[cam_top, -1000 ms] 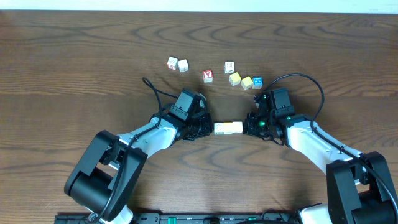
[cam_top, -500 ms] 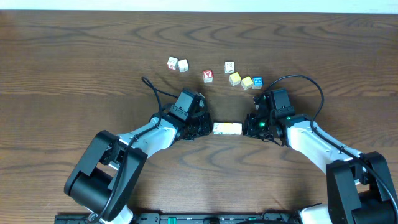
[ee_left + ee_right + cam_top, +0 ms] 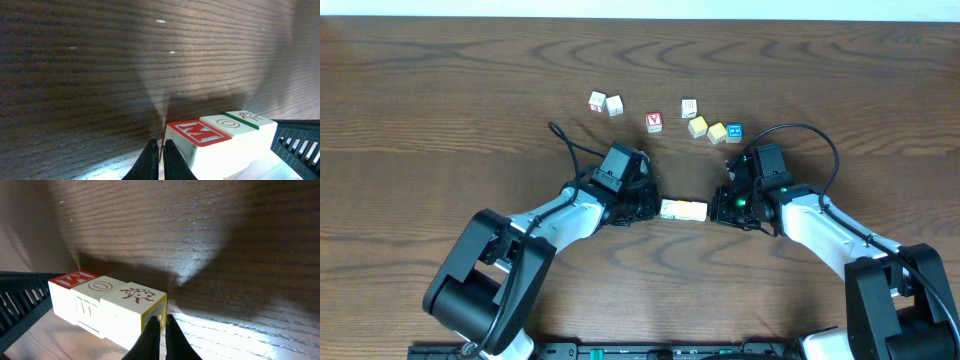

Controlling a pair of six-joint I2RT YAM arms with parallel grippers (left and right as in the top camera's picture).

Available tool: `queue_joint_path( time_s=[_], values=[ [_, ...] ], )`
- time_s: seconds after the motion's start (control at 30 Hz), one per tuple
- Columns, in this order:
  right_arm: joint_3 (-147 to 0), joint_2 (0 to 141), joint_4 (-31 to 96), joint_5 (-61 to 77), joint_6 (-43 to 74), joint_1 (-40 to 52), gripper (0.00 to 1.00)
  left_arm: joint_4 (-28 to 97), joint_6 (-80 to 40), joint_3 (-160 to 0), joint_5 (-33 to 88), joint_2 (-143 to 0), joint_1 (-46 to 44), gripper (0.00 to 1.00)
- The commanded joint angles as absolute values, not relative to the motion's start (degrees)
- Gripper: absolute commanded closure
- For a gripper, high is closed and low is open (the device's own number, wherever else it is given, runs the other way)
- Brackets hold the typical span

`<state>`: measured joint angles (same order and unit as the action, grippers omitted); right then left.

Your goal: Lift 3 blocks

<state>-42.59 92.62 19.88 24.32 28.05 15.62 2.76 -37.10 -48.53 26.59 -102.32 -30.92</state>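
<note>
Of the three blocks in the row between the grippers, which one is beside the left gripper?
The red M block; the O block is in the middle and the bug-drawing block is beside the right gripper.

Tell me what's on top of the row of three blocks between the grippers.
Nothing rests on the row of blocks; its printed top faces are bare. The left gripper and right gripper, both shut, partly cover its end faces.

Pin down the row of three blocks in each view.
Overhead: row of three blocks, centre, between left claw and right claw.
Left wrist: lower right, red M face nearest.
Right wrist: lower left, red M face farthest.
Shared landmark: red M face at left claw's end; unreadable overhead.
</note>
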Motion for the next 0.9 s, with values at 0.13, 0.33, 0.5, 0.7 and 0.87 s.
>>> queue_joint_path(
  time_s=[0.13,0.33,0.5,0.7,0.87],
  values=[
    [-43.75,92.88,19.99,25.82,27.16,15.94,0.95,5.08,-35.27,-49.93,24.34,-100.55,-31.03,0.93],
    [-44.69,92.88,20.8,23.92,27.16,15.88,0.94,8.47,-34.04,-49.93,20.14,-97.38,-31.03,0.93],
    [-46.24,92.88,24.21,20.08,27.03,15.59,0.95,11.46,-33.19,-49.93,16.27,-94.87,-31.03,0.93],
    [-51.31,92.68,32.27,17.8,25.12,13.63,0.83,16.71,-32.97,-49.93,10.04,-90.3,-30.83,0.93],
    [-55.72,90.17,40.38,16.12,23.03,11.6,0.57,20.53,-32.16,-49.93,7.57,-83.35,-29.41,0.74]
  ],
)
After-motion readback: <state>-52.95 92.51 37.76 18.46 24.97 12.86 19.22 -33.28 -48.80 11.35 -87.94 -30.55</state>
